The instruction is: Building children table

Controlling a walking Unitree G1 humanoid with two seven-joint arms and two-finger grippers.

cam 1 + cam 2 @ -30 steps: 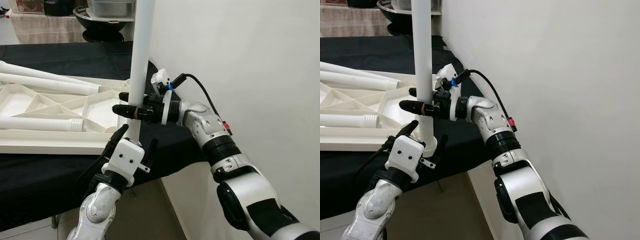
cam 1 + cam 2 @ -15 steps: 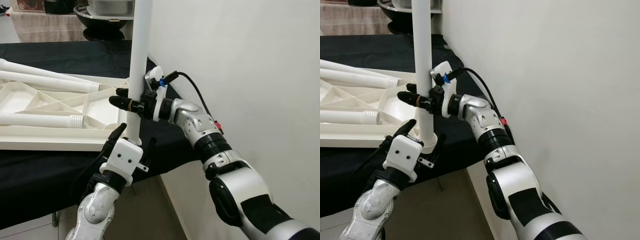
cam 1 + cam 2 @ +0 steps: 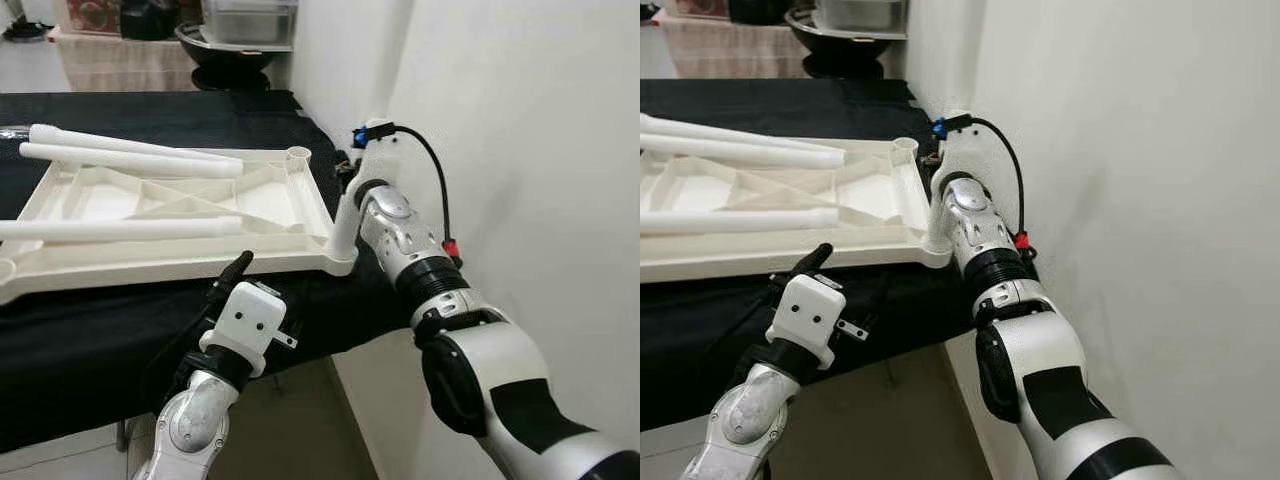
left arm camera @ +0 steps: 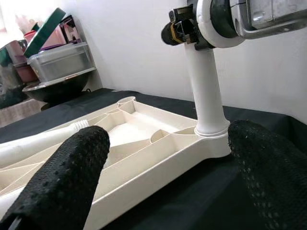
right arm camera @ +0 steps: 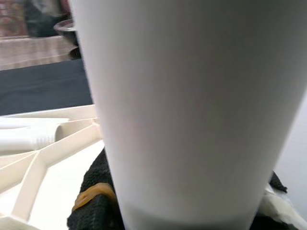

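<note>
The white table top [image 3: 290, 262] lies upside down on the black-clothed table. One white leg [image 3: 343, 222] stands upright in the socket at its near right corner [image 4: 211, 134]. My right gripper [image 3: 350, 172] is shut on this leg a little above the socket; its black fingers [image 5: 96, 206] press against the leg. Below and in front of the table top's near edge my left gripper [image 3: 258, 278] is open and holds nothing. In the left wrist view its fingers [image 4: 62, 177] stand wide apart, short of the table top. Three loose legs [image 3: 130, 158] lie across the table top.
A white wall [image 3: 520, 120] runs close along the right, just behind my right arm. The black table [image 3: 90, 340] ends at a near edge just past the table top, with floor below. A dark bowl [image 3: 235, 45] and containers stand at the back.
The leg, already in the corner socket earlier, still stands there. The left gripper is clear of it. The camera view has shifted.
</note>
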